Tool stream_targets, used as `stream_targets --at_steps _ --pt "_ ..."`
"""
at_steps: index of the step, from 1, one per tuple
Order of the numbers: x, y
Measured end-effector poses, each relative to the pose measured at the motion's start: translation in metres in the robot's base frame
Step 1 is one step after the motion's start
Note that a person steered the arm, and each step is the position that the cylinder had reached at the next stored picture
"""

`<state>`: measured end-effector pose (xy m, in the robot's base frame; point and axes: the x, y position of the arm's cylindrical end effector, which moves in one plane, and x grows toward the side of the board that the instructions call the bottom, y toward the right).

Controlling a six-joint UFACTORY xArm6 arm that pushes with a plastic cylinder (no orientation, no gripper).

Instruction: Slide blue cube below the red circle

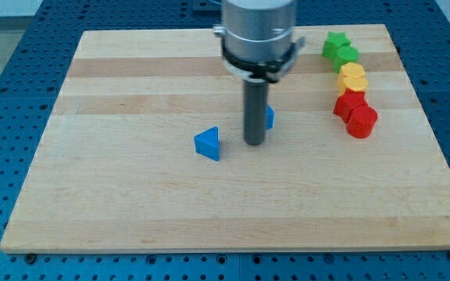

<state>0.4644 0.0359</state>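
Blue cube (269, 118) mid-board, mostly hidden behind rod, touching it on the view's right, my tip (255, 144) holding nothing, blue triangle (208, 144) left, red circle (362, 122) well right, wooden board (131, 203).

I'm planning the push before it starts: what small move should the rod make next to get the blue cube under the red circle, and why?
Probably shift my tip round to the view's left of the blue cube, which peeks out from behind the rod on its right side. The red circle lies further toward the view's right, so pushing from the cube's left would drive it that way, then slightly toward the view's bottom.
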Motion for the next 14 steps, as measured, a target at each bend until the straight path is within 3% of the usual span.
stream_targets --at_steps 2,3,4,5,7,9,11,13,14 --pt "-0.002 -0.094" --pt "-0.033 -0.108" --pt "-0.060 -0.092" --pt "-0.059 -0.030" --pt "-0.001 0.060" --pt "0.016 0.042" --pt "0.027 0.118" --pt "0.068 0.123" --pt "0.075 0.162"
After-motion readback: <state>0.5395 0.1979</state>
